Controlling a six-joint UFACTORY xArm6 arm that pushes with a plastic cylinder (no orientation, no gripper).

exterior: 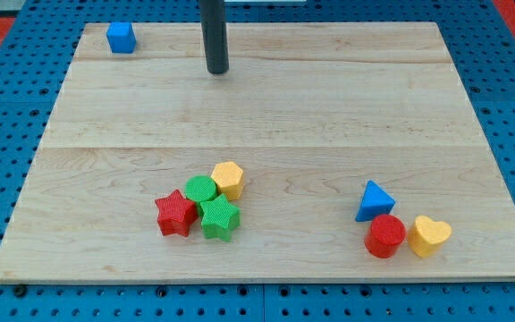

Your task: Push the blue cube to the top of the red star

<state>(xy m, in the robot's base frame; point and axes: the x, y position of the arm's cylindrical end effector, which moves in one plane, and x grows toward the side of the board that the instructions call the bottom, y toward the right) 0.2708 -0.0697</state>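
The blue cube [121,38] sits at the top left corner of the wooden board [329,134]. The red star [176,213] lies near the view's bottom, left of centre, touching a green star [220,218] and a green cylinder [201,190]. My tip [217,70] is at the view's top, right of the blue cube with a clear gap between them, and far above the red star.
A yellow hexagon [229,179] touches the green cylinder. At the bottom right are a blue triangle [374,200], a red cylinder [385,236] and a yellow heart [430,235]. Blue pegboard surrounds the board.
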